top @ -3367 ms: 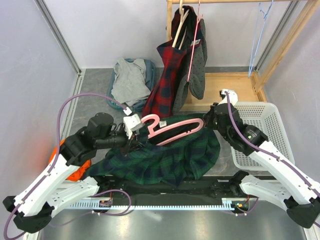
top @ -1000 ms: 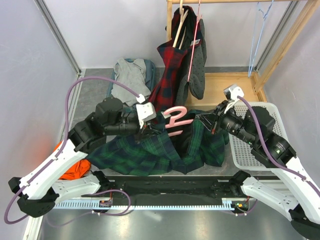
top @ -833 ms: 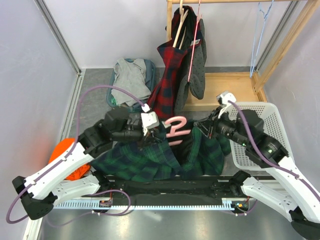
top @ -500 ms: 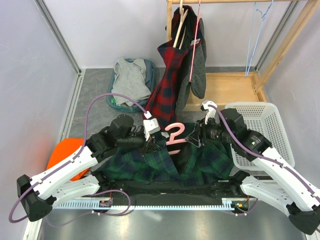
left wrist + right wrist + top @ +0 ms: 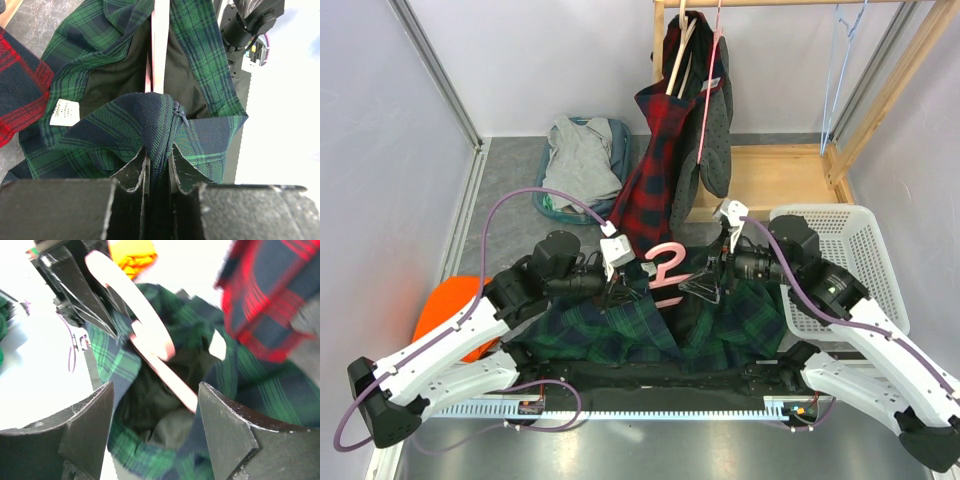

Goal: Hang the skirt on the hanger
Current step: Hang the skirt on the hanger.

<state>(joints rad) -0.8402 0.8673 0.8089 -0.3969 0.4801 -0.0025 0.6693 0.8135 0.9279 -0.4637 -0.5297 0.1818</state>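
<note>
Your left end effector (image 5: 159, 161) is pressed together on a fold of the skirt (image 5: 620, 335). In the left wrist view, green plaid waistband cloth is bunched tight between the two fingers. That pinch looks like the reason the waist edge is lifted, while the rest of the cloth sags in a heap on the surface (image 5: 505, 200) between the two arms. So the skirt is partly raised at the top and mostly lying low.

The pink hanger (image 5: 665, 262) sits right at that raised edge. Its hook points up and away from you, and its bar runs down into the dark lining of the skirt opening and into your pinched fold. A white label (image 5: 65, 111) shows on the inside of the waistband, so you're looking into the garment.

Your right end effector (image 5: 155, 390) is spread wide and grips nothing. The pink bar lies just ahead of its fingers, touching neither as far as you can tell. My read is that the hanger is held in your left pinch together with the cloth.

I'd call it mid-task: the hanger is inside the waist, but I can't tell whether it's fastened. The rack (image 5: 895, 85) stands well beyond it.
</note>
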